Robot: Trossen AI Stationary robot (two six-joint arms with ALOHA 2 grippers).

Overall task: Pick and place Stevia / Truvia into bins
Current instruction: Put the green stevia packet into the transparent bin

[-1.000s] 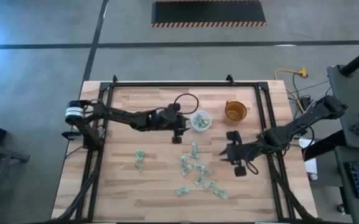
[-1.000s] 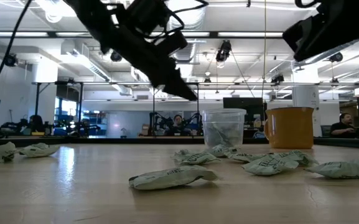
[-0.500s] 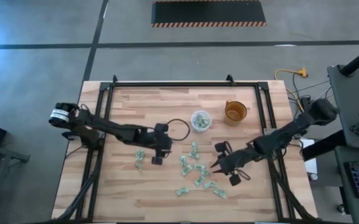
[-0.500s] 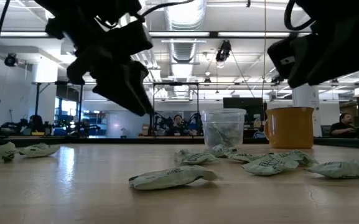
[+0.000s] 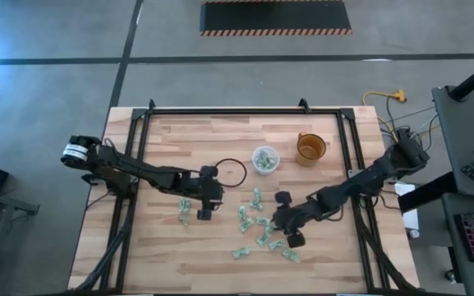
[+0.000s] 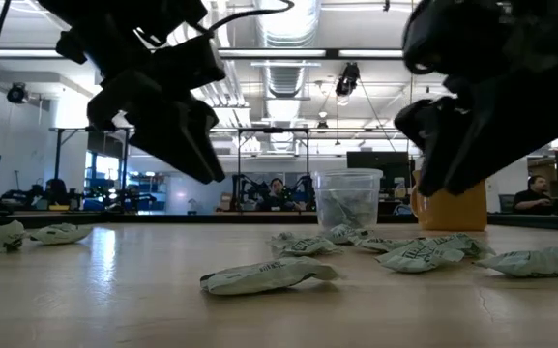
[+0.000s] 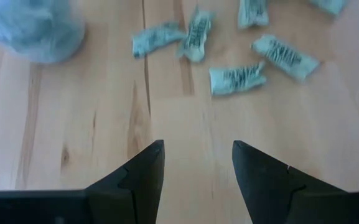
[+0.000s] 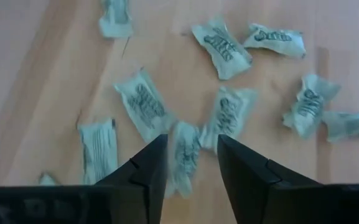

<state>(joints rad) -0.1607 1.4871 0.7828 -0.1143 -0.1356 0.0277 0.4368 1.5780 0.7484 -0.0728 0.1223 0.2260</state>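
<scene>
Stevia / Truvia sachets (image 5: 263, 228) lie scattered on the wooden counter (image 5: 163, 255), most in a loose cluster toward the middle-front, two more (image 5: 184, 210) off to the left side of that cluster. A few sachets sit inside the clear cup (image 5: 264, 159), which stands upright near the counter's middle, well apart from the loose ones. Orange cup (image 5: 310, 147) just to its right (looks empty from above).

Right gripper (image 5: 283, 228) is right over the cluster, fingers (image 8: 147, 169) parted narrowly, holding nothing; wrist view shows one sachet (image 8: 185, 149) lying in line with the gap between them, others all around it. Left gripper (image 5: 204, 205) hovers just beside the two left-hand sachets, fingers (image 7: 139, 177) spread fairly wide, empty, bare wood between them. A thin black ring (image 5: 231, 171) (cable loop, probably) shows by the left arm's wrist. In the low view both grippers hang above the counter, not touching it.
</scene>
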